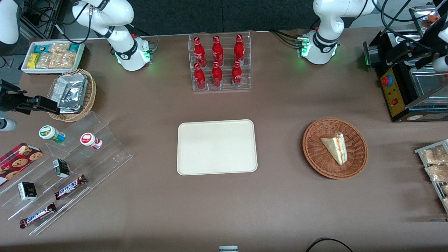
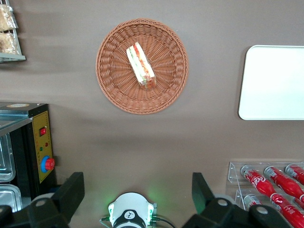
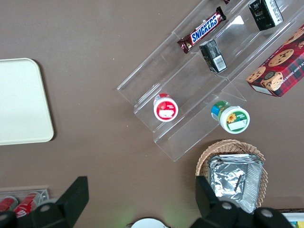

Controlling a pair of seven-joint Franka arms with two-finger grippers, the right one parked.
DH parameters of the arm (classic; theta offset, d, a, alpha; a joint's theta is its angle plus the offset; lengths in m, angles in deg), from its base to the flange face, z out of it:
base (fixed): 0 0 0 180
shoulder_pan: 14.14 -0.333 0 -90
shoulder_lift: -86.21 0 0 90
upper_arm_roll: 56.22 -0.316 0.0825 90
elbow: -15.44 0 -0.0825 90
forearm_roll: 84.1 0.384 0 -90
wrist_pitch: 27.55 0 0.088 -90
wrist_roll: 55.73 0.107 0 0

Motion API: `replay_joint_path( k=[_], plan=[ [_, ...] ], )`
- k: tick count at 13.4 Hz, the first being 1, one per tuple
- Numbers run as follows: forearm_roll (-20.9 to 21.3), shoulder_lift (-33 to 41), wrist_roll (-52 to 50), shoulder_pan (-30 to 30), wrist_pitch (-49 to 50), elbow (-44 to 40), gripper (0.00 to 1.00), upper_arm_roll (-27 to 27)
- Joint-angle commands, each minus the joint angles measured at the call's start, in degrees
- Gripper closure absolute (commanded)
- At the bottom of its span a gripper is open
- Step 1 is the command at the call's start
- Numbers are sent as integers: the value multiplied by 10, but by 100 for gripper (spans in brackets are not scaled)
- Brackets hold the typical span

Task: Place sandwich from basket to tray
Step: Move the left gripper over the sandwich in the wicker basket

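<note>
The sandwich (image 1: 335, 147) (image 2: 140, 65), a pale wedge with red and green filling along its edge, lies in the round reddish-brown wicker basket (image 1: 315, 159) (image 2: 114, 90) toward the working arm's end of the table. The cream tray (image 1: 217, 147) (image 2: 273, 83) sits bare at mid-table beside the basket. My left gripper (image 1: 385, 54) (image 2: 137, 190) hangs high above the table near its arm's base, farther from the front camera than the basket. Its fingers (image 2: 71, 190) stand wide open with nothing between them.
A clear rack of red bottles (image 1: 220, 63) stands farther from the front camera than the tray. A black machine (image 1: 402, 91) sits by the working arm's end, with a tray of snack packets (image 1: 434, 164) nearer the camera. A clear stepped shelf (image 1: 70, 164) with snacks lies toward the parked arm's end.
</note>
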Motion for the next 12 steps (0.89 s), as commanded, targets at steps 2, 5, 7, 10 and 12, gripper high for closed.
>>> replay_joint_path(
  k=[2,5,7,10,12],
  plan=[
    [1,0,12,2,3,-1,0,0],
    [13,-34,-8,3,-12,4,0,0],
    [22,-81,-83,5,-48,11,0,0],
    [25,-110,-207,6,-173,97,0,-1],
    [26,-115,-317,8,-295,184,0,-1]
  ],
)
